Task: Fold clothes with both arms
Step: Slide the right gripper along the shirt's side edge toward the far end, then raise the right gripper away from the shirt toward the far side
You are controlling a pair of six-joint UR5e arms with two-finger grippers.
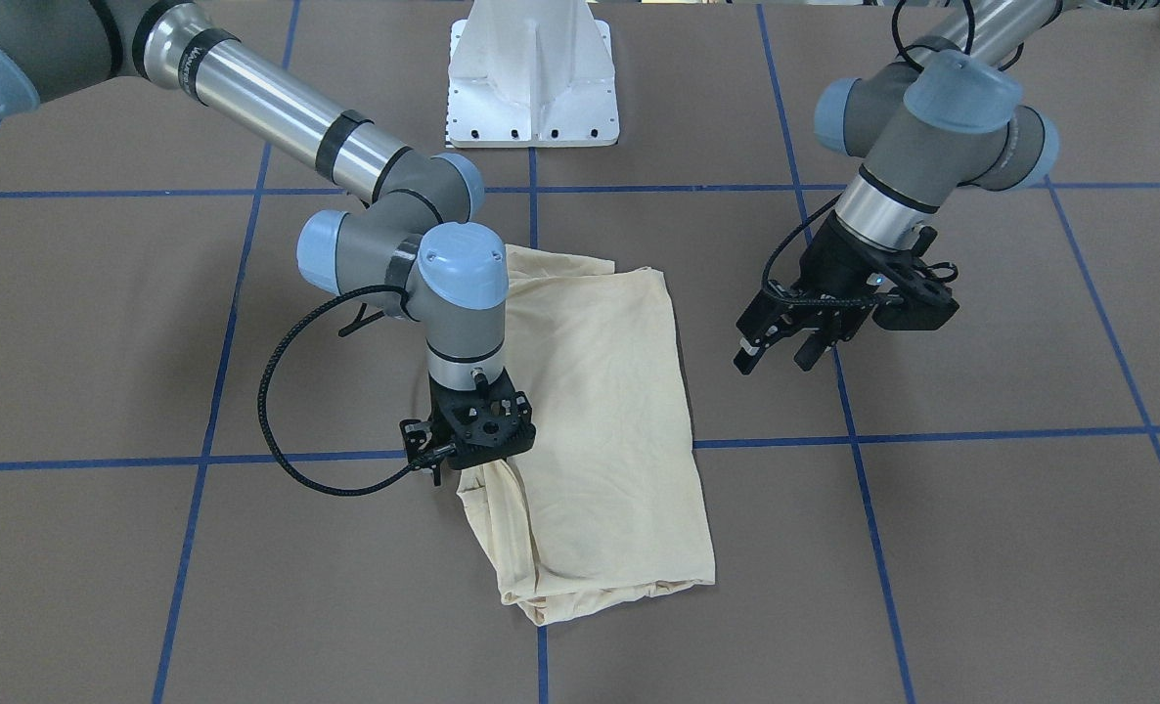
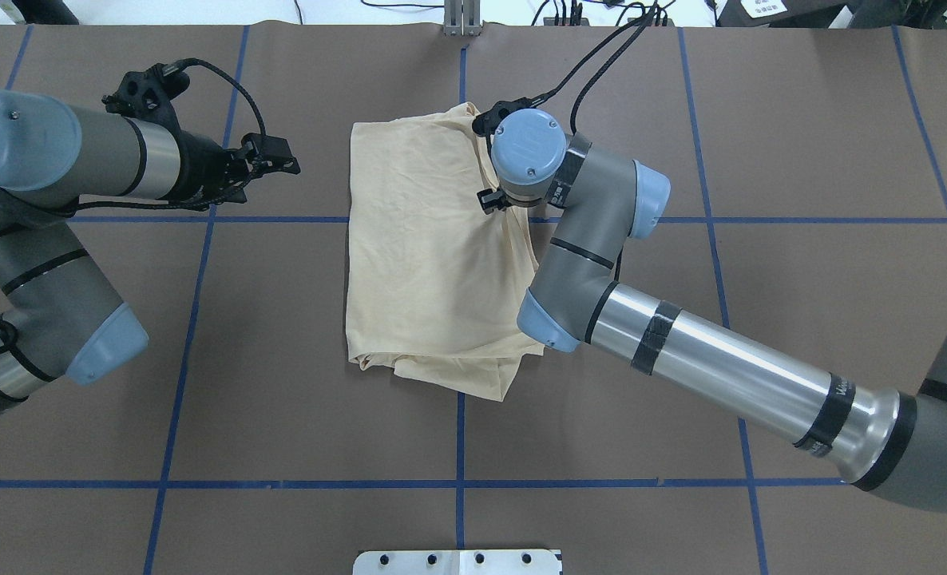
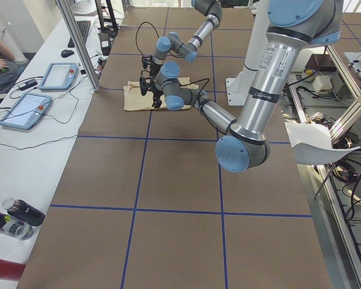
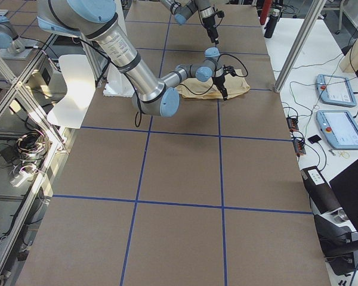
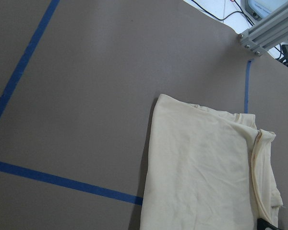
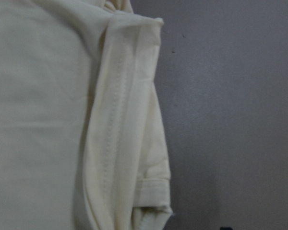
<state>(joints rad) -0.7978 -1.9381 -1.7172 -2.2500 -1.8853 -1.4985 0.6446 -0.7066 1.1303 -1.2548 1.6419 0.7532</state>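
Right gripper (image 1: pixel 455 460) planted on the folded T-shirt (image 1: pixel 600 411), left gripper (image 1: pixel 776 354) off to the side.
Lay mid-table (image 1: pixel 981 548) as a rough rectangle, plain cream side up, long axis running straight away from the robot, hem end pointing at the operators' side. Had the right one pointing down at a tilt on the shirt's right edge toward that far end, fabric peaked up under it; couldn't tell if clamped, fingertips hidden. Had the left one over bare table near the other edge, fingers spread apart, touching nothing.

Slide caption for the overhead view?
Right arm reaches over the folded shirt; left gripper open, clear of it.
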